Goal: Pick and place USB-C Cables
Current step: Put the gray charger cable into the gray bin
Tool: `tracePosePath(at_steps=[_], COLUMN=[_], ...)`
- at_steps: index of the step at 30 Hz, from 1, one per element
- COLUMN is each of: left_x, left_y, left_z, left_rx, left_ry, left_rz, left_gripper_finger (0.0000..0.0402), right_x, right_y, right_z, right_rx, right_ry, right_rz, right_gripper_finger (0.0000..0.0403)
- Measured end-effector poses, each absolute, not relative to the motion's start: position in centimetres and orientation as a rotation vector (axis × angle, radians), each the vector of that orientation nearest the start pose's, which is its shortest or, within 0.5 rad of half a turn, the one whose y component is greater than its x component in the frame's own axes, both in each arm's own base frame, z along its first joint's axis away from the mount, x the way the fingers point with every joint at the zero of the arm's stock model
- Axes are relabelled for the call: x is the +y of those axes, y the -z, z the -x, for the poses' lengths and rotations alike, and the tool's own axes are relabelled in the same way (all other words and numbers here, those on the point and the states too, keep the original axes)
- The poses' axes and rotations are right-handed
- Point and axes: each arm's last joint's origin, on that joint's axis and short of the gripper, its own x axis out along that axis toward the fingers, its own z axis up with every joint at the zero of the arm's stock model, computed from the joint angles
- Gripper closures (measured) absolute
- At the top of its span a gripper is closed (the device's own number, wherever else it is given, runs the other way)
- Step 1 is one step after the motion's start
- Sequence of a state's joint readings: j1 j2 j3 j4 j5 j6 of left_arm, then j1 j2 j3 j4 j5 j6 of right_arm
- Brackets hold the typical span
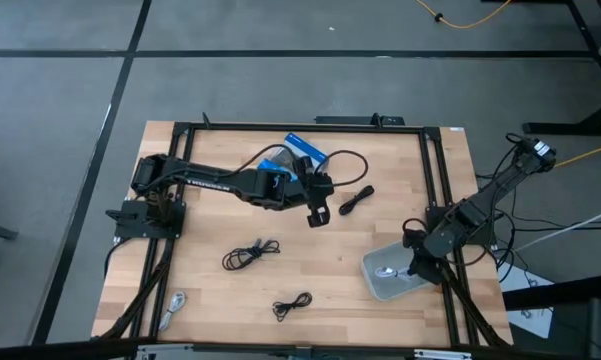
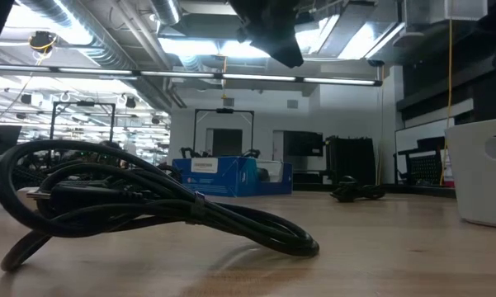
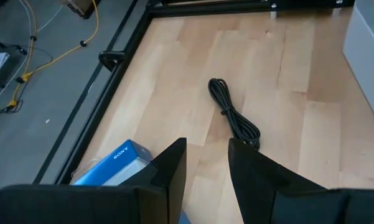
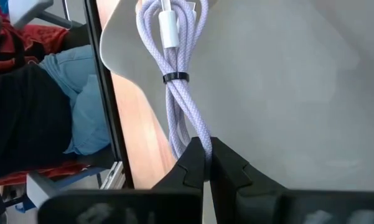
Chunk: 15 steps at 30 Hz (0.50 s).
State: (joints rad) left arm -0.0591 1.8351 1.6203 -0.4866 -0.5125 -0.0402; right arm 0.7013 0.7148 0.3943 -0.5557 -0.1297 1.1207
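At five o'clock on the tabletop [image 1: 310, 250], the right hand [image 4: 205, 163] pinches shut on the soft, light pale braided USB-C cable [image 4: 174, 93] above the grey bin [image 1: 380, 285], while toward one o'clock the left hand [image 3: 206, 163], fingers parted and empty, hovers near a limp black cable [image 3: 233, 115], best taken mid-bundle.

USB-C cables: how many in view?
5: black by the left gripper at; black mid-table; black near front; pale front-left; pale in tray, held by right gripper.

Three black cables [image 1: 356, 200], two pale cables [image 1: 388, 271].
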Motion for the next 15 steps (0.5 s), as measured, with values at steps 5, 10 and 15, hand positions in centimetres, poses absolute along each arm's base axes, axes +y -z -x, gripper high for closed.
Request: tracePosePath(at_steps=[5, 10, 15], left_x=[-1.01, -1.01, -1.01], left_y=[-30.48, -30.48, -30.48], left_z=[-41.23, -41.23, -41.23], left_rx=[0.669, 0.668, 0.668], left_ry=[-0.448, -0.448, -0.448], left_rz=[-0.161, -0.161, -0.161], left_gripper_finger=[0.029, 0.029, 0.029], right_x=[8.92, 8.91, 8.91], right_y=[-18.22, -18.21, -18.22], right_z=[-9.98, -9.99, -10.0], right_rx=[1.173, 1.17, 1.167], right_ry=[-0.203, -0.2, -0.201], right_rz=[-0.738, -0.737, -0.734], right_gripper_finger=[0.0374, 0.0364, 0.0362])
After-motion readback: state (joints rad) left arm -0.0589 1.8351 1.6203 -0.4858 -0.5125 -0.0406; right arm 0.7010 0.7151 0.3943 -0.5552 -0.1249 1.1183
